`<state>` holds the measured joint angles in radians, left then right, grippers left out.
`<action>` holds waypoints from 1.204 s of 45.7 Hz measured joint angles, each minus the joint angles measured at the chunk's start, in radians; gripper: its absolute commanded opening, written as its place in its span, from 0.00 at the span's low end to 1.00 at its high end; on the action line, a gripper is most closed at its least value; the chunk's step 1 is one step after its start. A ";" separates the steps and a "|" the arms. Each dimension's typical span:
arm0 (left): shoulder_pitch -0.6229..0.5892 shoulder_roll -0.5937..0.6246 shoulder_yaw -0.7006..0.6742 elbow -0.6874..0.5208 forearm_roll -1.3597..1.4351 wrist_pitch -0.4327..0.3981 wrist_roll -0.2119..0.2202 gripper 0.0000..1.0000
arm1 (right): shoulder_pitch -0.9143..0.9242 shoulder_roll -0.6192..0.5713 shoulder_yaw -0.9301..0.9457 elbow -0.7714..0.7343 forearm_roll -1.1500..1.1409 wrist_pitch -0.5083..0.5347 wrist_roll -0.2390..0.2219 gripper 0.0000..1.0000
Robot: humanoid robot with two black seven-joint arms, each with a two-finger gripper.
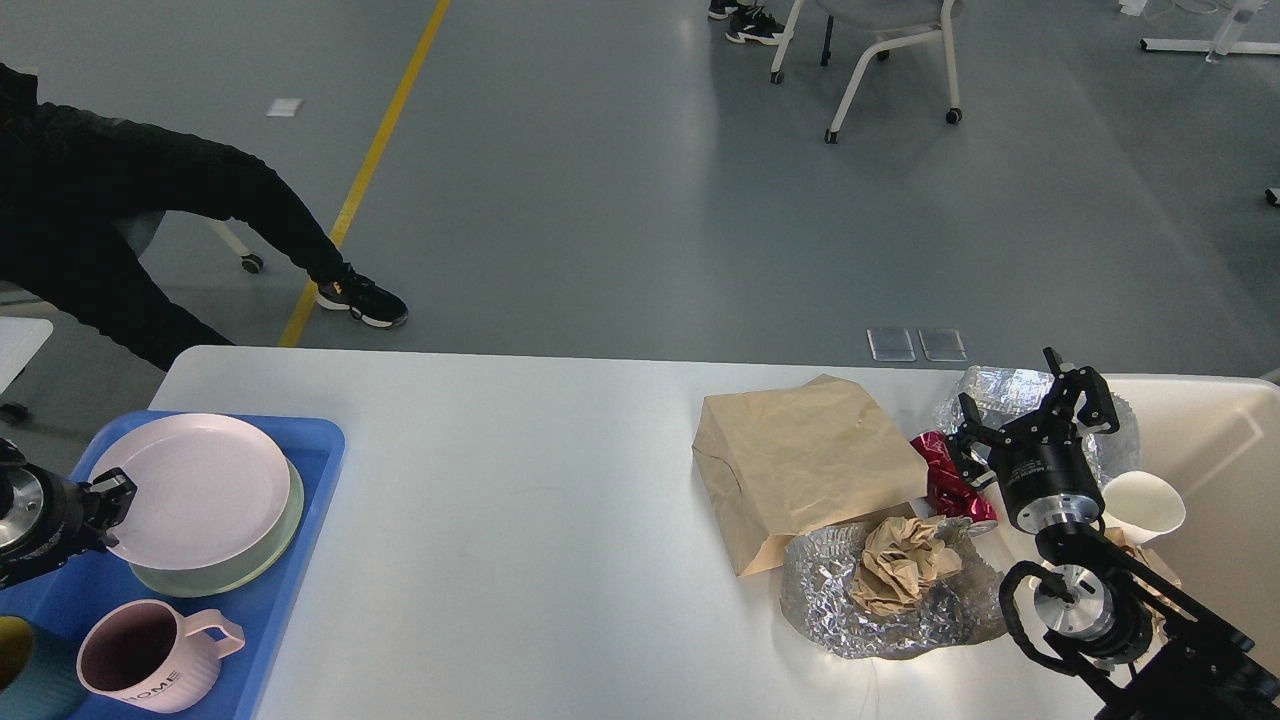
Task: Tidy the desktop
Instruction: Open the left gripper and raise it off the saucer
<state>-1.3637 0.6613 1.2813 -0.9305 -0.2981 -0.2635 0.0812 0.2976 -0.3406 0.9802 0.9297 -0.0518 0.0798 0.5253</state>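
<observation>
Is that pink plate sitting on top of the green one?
No, the left gripper still holds the pink plate above the green plate, whose rim peeks out beneath it, in the blue tray.

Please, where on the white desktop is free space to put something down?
The desktop is bare across its middle, between the blue tray on the left and the brown paper bag on the right. The right end is crowded: foil, crumpled paper, a red wrapper, a white cup.

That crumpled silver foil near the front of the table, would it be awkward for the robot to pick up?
Probably. The crumpled foil looks thin and creased, so it would likely bend rather than lift stiffly. It seems light, so a push might just slide it across the desktop. The brown paper wad resting on it could tumble off.
</observation>
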 measured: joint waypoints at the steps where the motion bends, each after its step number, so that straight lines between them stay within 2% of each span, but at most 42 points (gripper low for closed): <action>1: 0.001 0.000 0.000 0.000 0.000 0.000 0.000 0.00 | 0.000 0.000 0.000 0.000 0.000 0.000 0.000 1.00; 5: 0.004 0.000 0.000 -0.001 0.002 0.000 0.000 0.05 | 0.000 0.000 0.000 0.000 0.000 0.000 0.000 1.00; 7: 0.005 0.001 0.000 -0.001 0.002 0.000 0.000 0.12 | 0.000 0.000 0.000 0.000 0.000 0.000 0.000 1.00; 12: 0.005 0.002 -0.010 -0.001 0.001 0.000 -0.001 0.50 | 0.000 0.000 0.000 0.000 0.000 0.000 0.000 1.00; 14: 0.005 0.002 -0.016 -0.001 0.001 0.000 -0.002 0.58 | 0.000 0.000 0.000 0.000 0.000 0.000 0.000 1.00; 20: 0.005 0.003 -0.024 0.002 0.001 0.002 -0.003 0.64 | 0.000 0.000 0.000 0.000 0.000 0.000 0.000 1.00; 32: -0.002 0.016 -0.049 0.001 0.000 0.002 -0.004 0.88 | 0.000 0.000 0.000 0.000 0.000 0.000 0.000 1.00; 40: -0.054 0.090 -0.110 0.003 0.001 -0.011 -0.005 0.95 | 0.000 0.000 0.000 0.000 0.000 0.000 0.000 1.00; 47: -0.066 0.184 -0.369 0.001 0.001 -0.017 -0.004 0.96 | 0.000 0.000 0.000 0.000 0.001 0.000 0.000 1.00; 55: 0.070 0.262 -0.784 0.001 0.002 -0.046 -0.016 0.96 | 0.000 0.000 0.000 0.000 0.000 0.000 0.000 1.00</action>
<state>-1.2940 0.9233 0.4972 -0.9295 -0.2965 -0.3090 0.0652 0.2976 -0.3406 0.9802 0.9295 -0.0513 0.0798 0.5254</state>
